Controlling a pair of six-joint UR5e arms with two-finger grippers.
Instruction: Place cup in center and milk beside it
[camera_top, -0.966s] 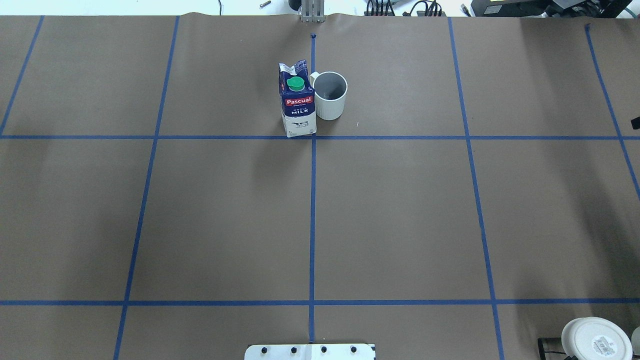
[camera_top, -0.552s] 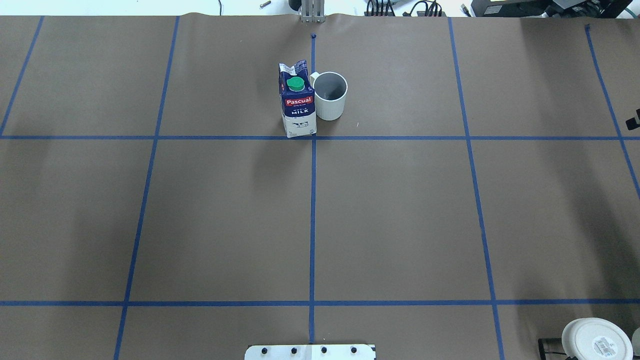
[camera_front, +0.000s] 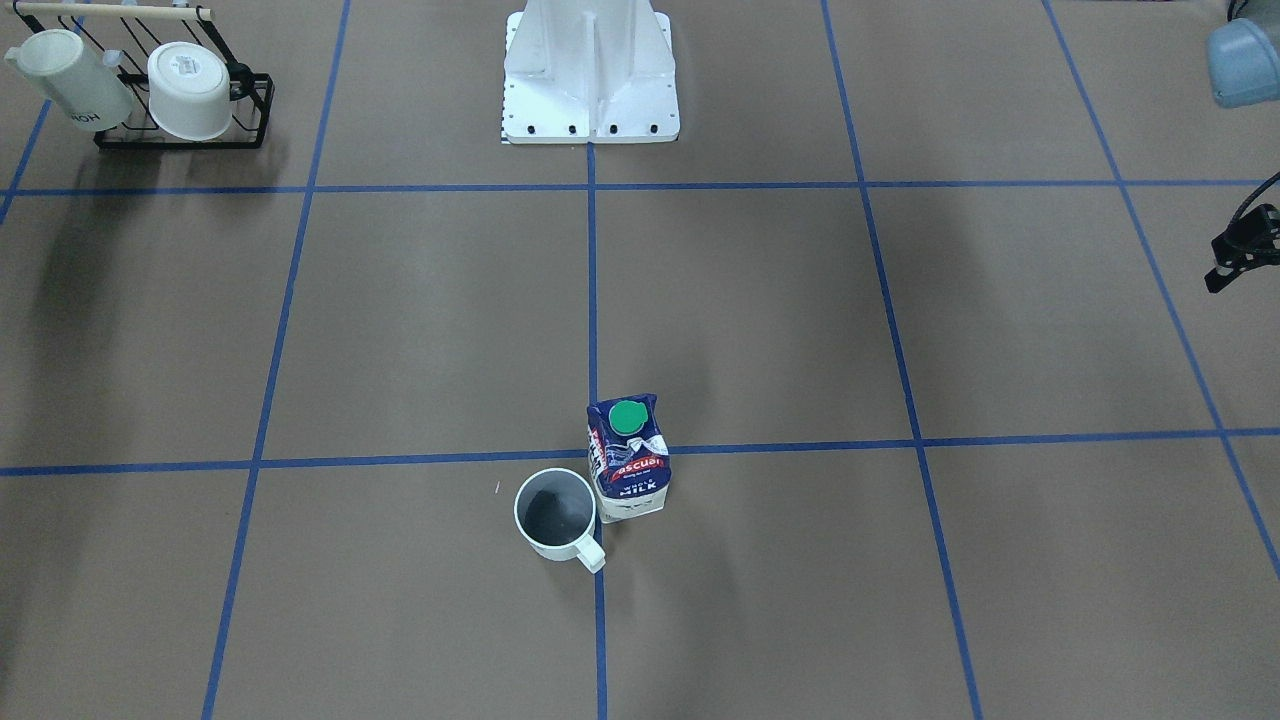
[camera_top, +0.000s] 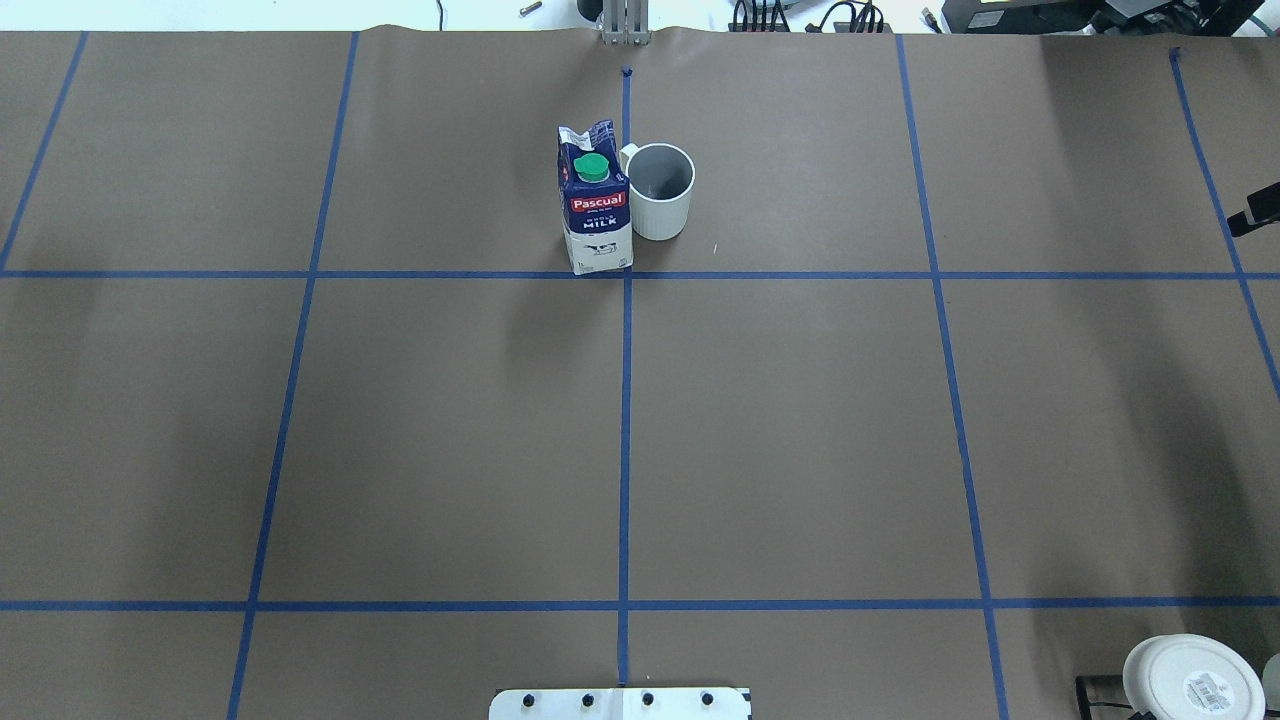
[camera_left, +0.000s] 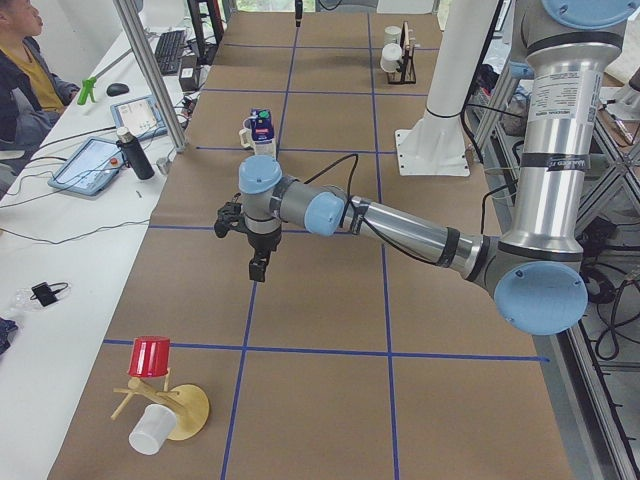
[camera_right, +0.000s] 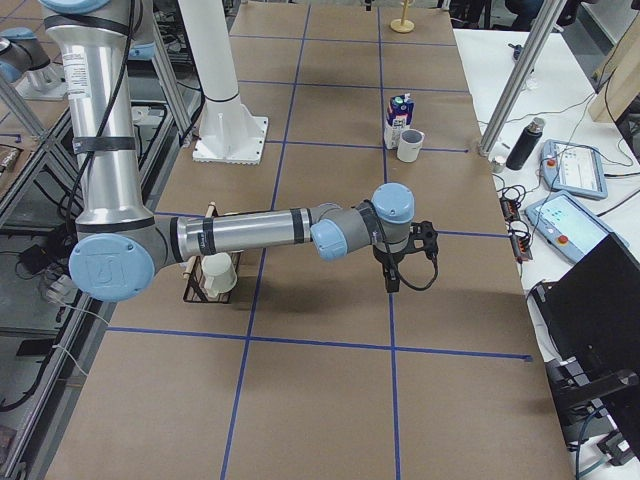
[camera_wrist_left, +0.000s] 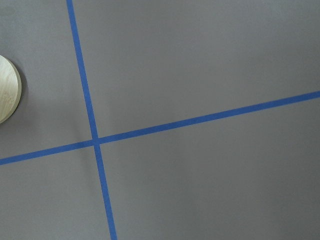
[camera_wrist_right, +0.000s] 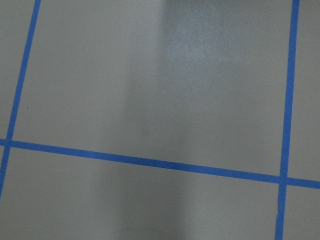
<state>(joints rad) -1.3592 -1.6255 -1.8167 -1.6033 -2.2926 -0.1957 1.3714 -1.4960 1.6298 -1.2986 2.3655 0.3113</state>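
The milk (camera_top: 596, 200), a navy and white carton with a green cap, stands upright with its base at the center (camera_top: 627, 275), just left of the vertical tape line. The cup (camera_top: 660, 190), white with a dark grey inside, stands upright against the carton's right side; its handle points toward the table's far edge. Both also show in the front-facing view, the milk (camera_front: 630, 465) and the cup (camera_front: 555, 515). My left gripper (camera_left: 257, 270) hangs over bare table far from them. My right gripper (camera_right: 392, 282) does the same at the other end. I cannot tell whether either is open or shut.
A black rack (camera_front: 180, 110) with two white mugs stands near the robot base (camera_front: 590, 80). A red cup (camera_left: 150, 355) and a white cup hang on a wooden stand at the table's left end. An operator (camera_left: 20, 60) sits beside the table.
The dark bit of the right arm at the overhead view's right edge has moved toward the table's far edge. The cup and milk have not moved.
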